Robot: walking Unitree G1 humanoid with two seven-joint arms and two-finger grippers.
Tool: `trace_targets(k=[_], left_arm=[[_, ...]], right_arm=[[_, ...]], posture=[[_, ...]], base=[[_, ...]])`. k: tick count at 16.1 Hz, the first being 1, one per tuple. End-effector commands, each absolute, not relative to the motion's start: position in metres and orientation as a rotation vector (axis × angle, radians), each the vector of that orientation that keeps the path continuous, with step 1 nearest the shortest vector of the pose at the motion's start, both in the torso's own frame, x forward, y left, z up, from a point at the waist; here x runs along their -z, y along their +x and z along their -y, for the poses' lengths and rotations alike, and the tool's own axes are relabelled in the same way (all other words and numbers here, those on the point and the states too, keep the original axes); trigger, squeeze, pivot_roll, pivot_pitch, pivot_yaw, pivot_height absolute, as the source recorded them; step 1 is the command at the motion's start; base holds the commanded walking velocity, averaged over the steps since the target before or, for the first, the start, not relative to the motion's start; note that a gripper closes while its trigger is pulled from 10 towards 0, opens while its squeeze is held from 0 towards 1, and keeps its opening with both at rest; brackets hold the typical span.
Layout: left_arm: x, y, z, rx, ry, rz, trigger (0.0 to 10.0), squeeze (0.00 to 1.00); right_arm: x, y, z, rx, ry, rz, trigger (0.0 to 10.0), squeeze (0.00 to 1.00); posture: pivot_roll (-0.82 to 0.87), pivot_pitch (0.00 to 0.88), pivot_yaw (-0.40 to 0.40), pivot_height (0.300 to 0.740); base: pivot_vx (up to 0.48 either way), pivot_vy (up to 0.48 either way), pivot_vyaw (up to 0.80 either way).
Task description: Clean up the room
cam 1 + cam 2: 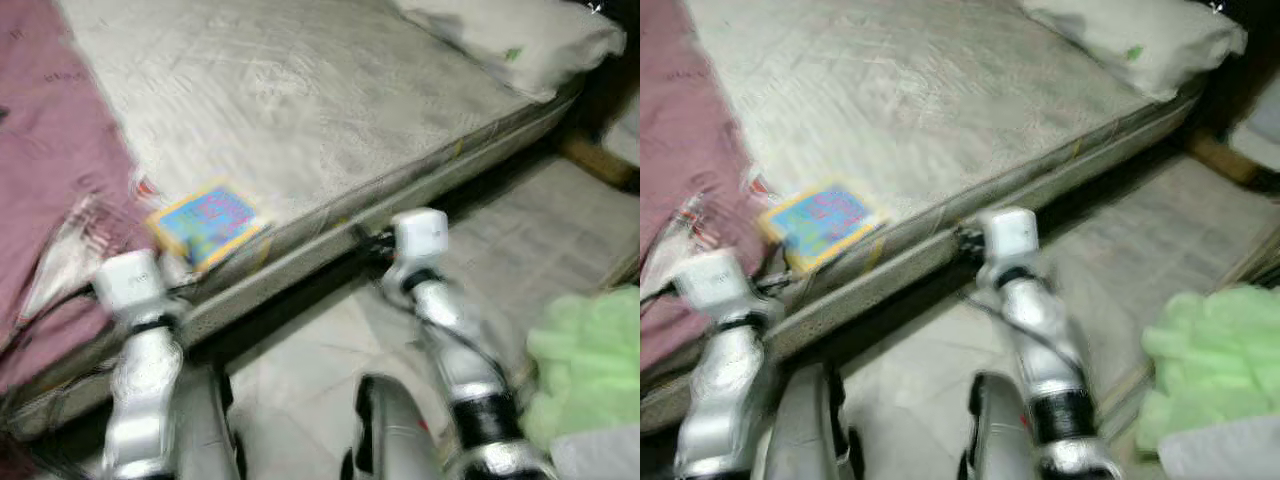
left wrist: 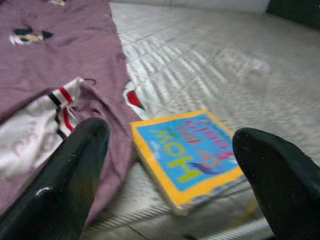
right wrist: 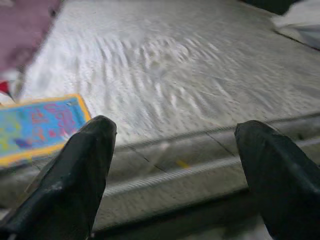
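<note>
Plainly, left hand (image 2: 170,165) and right hand (image 3: 175,165) spread wide (both empty) near book (image 2: 187,150).

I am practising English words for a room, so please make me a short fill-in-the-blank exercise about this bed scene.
1. The book with the yellow border lies near the edge of the ____.
2. The blanket beside the book is dark ____.
3. The fingers of the left gripper are ____, with the book seen between them.
4. The fluffy cloth on the robot's right is light ____.

Missing words: mattress; pink; open; green
</note>
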State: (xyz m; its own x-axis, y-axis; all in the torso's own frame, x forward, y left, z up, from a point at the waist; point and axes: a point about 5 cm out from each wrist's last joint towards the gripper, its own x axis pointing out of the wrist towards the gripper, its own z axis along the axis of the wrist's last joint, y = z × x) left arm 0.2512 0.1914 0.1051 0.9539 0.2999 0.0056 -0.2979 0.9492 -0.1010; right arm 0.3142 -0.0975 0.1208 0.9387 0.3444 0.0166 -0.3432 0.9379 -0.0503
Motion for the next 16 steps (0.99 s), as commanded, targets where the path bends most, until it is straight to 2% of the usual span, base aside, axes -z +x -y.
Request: trace_targets(k=[1, 8, 11, 12, 16], left_arm=[[-0.1033, 0.2516, -0.1818, -0.283, -0.121, 0.009, 10.0, 0.00], [-0.1034, 0.2528, -0.1802, -0.276, -0.119, 0.009, 10.0, 0.00], [-0.1047, 0.2532, -0.1794, -0.264, -0.120, 0.022, 10.0, 0.00], [-0.1049, 0.2534, -0.1790, -0.256, -0.123, 0.025, 10.0, 0.00], [-0.1045, 0.2534, -0.1781, -0.252, -0.122, 0.024, 10.0, 0.00]], right_arm=[[-0.1130, 0.3124, 0.1099, -0.324, -0.056, -0.009, 10.0, 0.00], [-0.1142, 0.3117, 0.1080, -0.337, -0.062, 0.002, 10.0, 0.00], [-0.1145, 0.3116, 0.1070, -0.345, -0.062, 0.004, 10.0, 0.00], [-0.1144, 0.3116, 0.1069, -0.345, -0.063, 0.003, 10.0, 0.00], [-0.1135, 0.3120, 0.1084, -0.338, -0.054, -0.003, 10.0, 0.00]], posture=[[-0.07, 0.136, -0.043, 0.573], [-0.08, 0.137, -0.040, 0.573], [-0.08, 0.135, -0.040, 0.573], [-0.08, 0.135, -0.040, 0.573], [-0.08, 0.135, -0.040, 0.573]], base=[[0.000, 0.000, 0.00], [0.000, 0.000, 0.00], [0.000, 0.000, 0.78], [0.285, 0.000, 0.70], [0.373, 0.000, 0.00]])
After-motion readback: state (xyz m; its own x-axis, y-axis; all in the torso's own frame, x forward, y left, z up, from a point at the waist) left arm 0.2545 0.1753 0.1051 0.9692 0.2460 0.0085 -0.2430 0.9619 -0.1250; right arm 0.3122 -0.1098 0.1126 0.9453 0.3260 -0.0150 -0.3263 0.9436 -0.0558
